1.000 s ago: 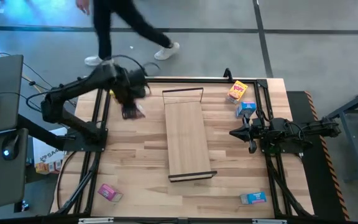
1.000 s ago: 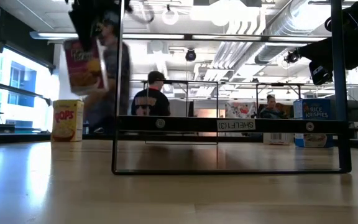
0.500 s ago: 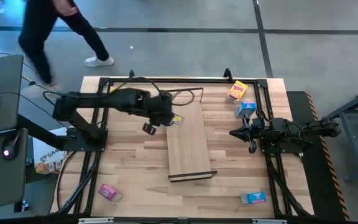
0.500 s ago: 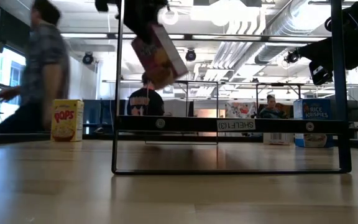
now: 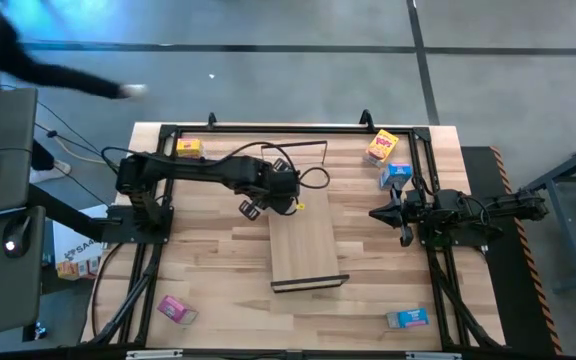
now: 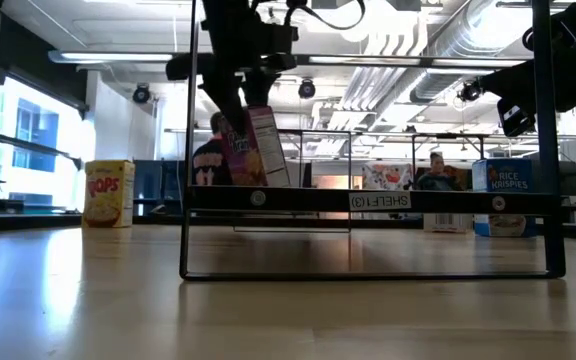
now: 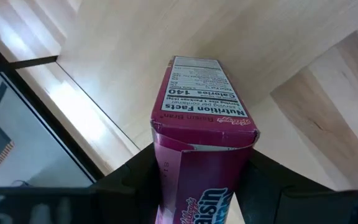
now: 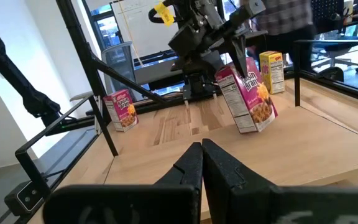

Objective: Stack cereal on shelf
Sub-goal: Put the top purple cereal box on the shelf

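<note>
The left claw pinches a pink cereal box, tilted just above the shelf plank's far end, so the next move is likely lowering it upright, while the right claw waits pressed together.

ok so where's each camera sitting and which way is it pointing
High: above the table, straight down; both arms, left hand holding the pink box over the shelf.
Low: table height, level through the shelf frame.
Left wrist: down the box.
Right wrist: past the shut right hand toward the left arm.
Every view shows that box.
</note>
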`<action>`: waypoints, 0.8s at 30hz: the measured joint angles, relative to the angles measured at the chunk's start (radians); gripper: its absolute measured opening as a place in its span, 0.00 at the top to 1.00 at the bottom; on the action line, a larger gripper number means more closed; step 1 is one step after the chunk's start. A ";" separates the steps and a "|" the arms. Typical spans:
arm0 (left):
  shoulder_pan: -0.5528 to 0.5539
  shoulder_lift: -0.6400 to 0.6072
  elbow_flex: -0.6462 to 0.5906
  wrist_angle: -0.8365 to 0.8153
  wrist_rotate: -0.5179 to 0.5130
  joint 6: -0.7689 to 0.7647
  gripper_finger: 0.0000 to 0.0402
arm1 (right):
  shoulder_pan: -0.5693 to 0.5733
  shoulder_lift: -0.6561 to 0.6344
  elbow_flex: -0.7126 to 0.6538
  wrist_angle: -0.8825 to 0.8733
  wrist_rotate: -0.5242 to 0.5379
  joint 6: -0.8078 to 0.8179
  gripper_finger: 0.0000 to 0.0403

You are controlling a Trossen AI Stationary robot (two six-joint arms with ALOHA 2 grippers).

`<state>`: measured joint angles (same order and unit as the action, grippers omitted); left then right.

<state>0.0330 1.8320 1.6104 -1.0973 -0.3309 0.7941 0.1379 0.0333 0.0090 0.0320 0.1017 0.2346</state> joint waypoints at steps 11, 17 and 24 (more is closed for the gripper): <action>0.020 0.000 0.000 0.004 0.003 -0.033 0.49 | 0.000 0.000 0.000 0.000 0.000 0.000 1.00; 0.029 -0.001 0.000 0.028 0.001 -0.031 0.41 | 0.000 0.000 0.000 0.000 0.000 0.000 1.00; 0.039 -0.002 0.000 0.057 -0.017 0.004 0.38 | 0.000 0.000 0.000 0.000 0.000 0.000 1.00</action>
<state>0.0722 1.8298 1.6104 -1.0405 -0.3481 0.7978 0.1377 0.0332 0.0090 0.0319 0.1018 0.2346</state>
